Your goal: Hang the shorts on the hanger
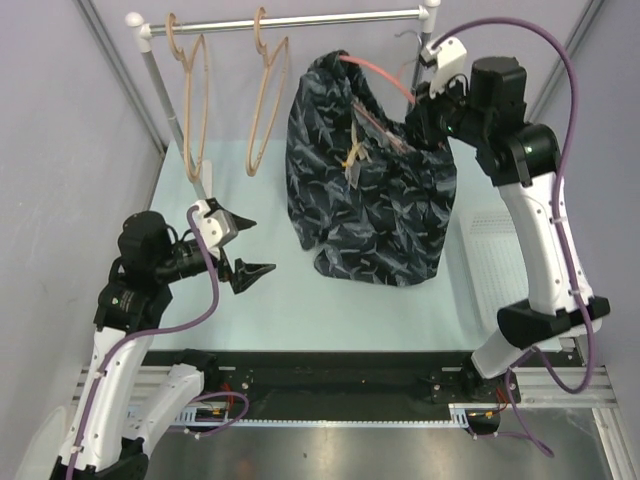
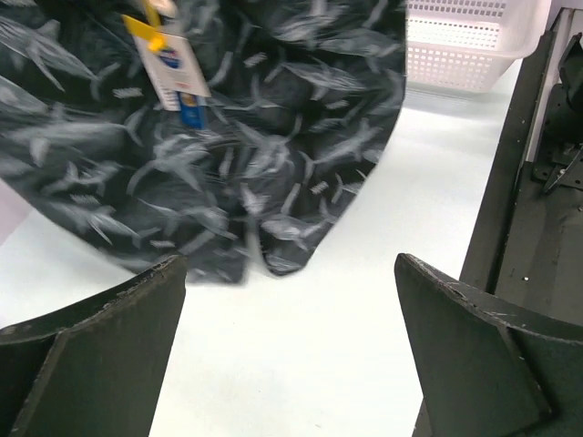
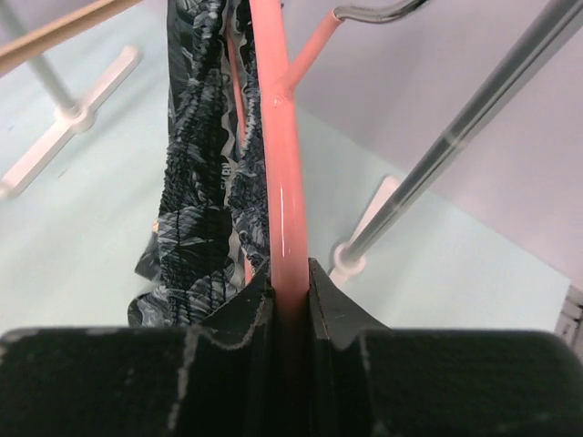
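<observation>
From above, the dark navy fabric shorts with a pale leaf-like print (image 1: pixel 370 190) hang in a bunch from the thin pink-red clothes hanger (image 1: pixel 375 68) right of the middle, and their lower hem hangs above the pale tabletop (image 1: pixel 280 310). The right fingers (image 1: pixel 422 112) are clenched on the hanger's right end, just below the silver rail of the clothes rack (image 1: pixel 300 20). Two tan wooden hangers (image 1: pixel 190 90) hang from that rail farther left, well apart from the shorts. The left fingers (image 1: pixel 255 272) are spread wide and grasp nothing; they sit well above the tabletop, left of the shorts and not touching them. A white perforated basket (image 1: pixel 500 240) lies at the right side.

In the left wrist view, the two dark left fingers (image 2: pixel 91 355) frame bare tabletop (image 2: pixel 301 364), wide apart. The shorts (image 2: pixel 228 137) fill the upper left, and a small yellow-blue tag (image 2: pixel 168 64) dangles against the fabric. The white basket (image 2: pixel 465 41) shows at the upper right.

In the right wrist view, the right fingers (image 3: pixel 246 309) pinch the pink-red hanger (image 3: pixel 282 182) tightly between them. The elastic waist of the shorts (image 3: pixel 196 182) is gathered just left of the bar. The hanger's silver metal hook (image 3: pixel 373 11) curves at the top edge, beside a grey rack pole (image 3: pixel 474 127).
</observation>
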Robot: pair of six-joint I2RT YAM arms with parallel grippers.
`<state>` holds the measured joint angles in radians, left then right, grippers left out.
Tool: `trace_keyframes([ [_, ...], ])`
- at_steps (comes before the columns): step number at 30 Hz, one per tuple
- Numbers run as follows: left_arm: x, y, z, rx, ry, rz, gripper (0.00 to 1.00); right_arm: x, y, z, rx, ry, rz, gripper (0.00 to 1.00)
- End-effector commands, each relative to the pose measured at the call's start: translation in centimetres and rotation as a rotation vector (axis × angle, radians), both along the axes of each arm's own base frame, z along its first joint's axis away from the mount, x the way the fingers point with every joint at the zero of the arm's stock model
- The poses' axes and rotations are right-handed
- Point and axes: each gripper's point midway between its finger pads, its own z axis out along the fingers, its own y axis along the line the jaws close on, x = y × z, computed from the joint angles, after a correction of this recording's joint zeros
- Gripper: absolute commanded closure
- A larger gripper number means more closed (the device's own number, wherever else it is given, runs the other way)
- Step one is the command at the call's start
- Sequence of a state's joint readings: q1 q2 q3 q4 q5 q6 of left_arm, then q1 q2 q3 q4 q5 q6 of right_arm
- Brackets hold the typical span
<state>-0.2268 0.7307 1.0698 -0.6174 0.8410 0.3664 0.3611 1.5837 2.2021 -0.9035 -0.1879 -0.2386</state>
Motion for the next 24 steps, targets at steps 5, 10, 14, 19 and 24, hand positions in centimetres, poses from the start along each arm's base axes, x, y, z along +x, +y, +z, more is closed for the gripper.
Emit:
trace_keyframes([
  [5,-0.1,0.2,0.1,-0.008,-0.021,0.013,0.00,6.2,-0.9,7.0,0.087,-0.224,-0.164,1.00],
  [10,-0.2,0.3,-0.3,-0.003,-0.018,0.012,0.00,8.5,-0.9,8.1,0.082,-0.310,-0.185,1.00],
  [14,-0.2,0.3,-1.1,0.004,-0.006,0.015,0.00,10.2,-1.4,8.8,0.086,-0.365,-0.213,1.00],
  [19,-0.3,0.5,-1.6,0.008,0.001,0.023,0.00,11.7,-0.9,9.1,0.088,-0.408,-0.213,1.00],
  [24,0.2,0.8,-2.4,0.029,0.010,0.049,0.00,13.0,-0.7,6.2,0.055,-0.342,-0.215,1.00],
])
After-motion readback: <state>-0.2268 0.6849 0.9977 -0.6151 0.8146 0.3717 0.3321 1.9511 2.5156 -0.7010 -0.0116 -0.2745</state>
